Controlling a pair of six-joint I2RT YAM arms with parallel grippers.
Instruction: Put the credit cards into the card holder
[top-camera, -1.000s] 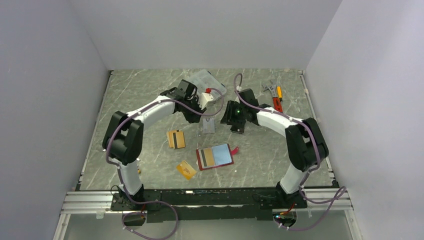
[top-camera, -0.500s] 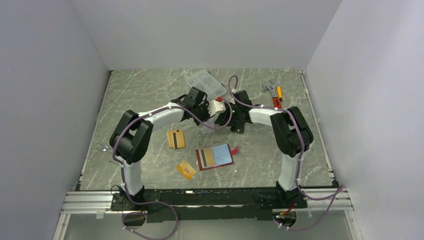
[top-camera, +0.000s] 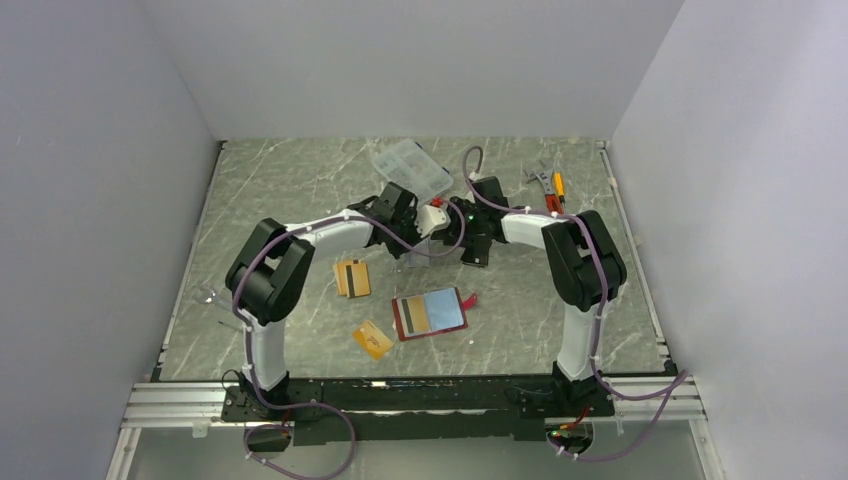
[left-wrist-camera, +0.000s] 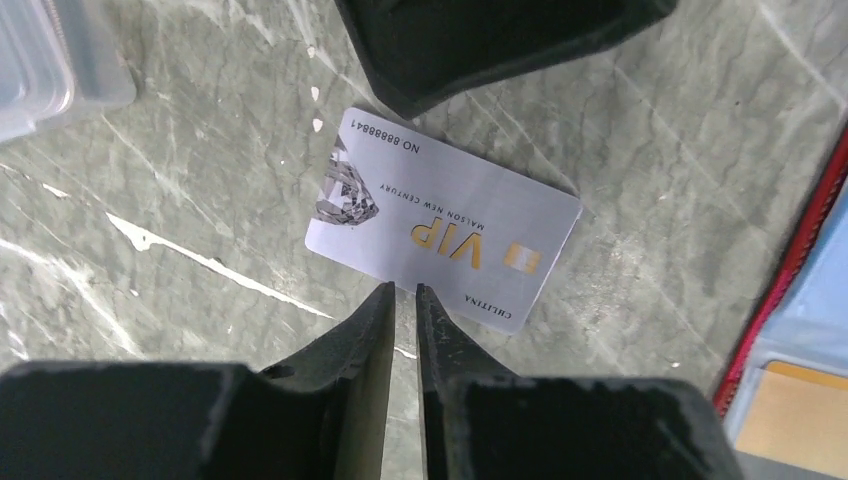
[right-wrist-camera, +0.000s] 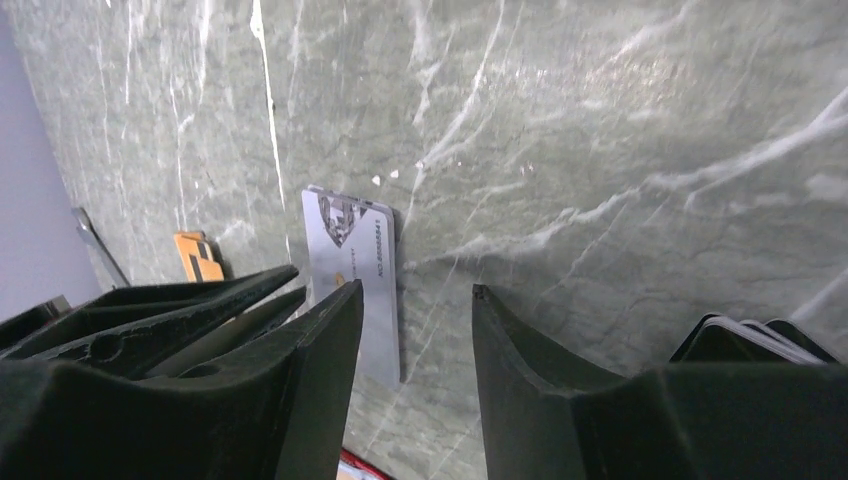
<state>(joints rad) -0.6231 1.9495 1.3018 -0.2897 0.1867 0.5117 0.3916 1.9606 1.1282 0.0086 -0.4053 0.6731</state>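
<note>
A silver-grey credit card lies flat on the table, also in the right wrist view and, partly hidden by the arms, in the top view. My left gripper is shut, its tips at one long edge of that card. My right gripper is open and empty at the card's opposite edge. The red card holder lies open nearer the bases, light blue inside, with an orange-gold card in it. Three more orange-gold cards lie to its left.
A clear plastic box stands behind the grippers. Small tools lie at the back right. A black folded wallet lies beside my right gripper. A metal tool lies near the left edge.
Both grippers have closed in on the silver-grey card from opposite sides, the left moving right and the right moving left. The cards and the holder have not moved.
</note>
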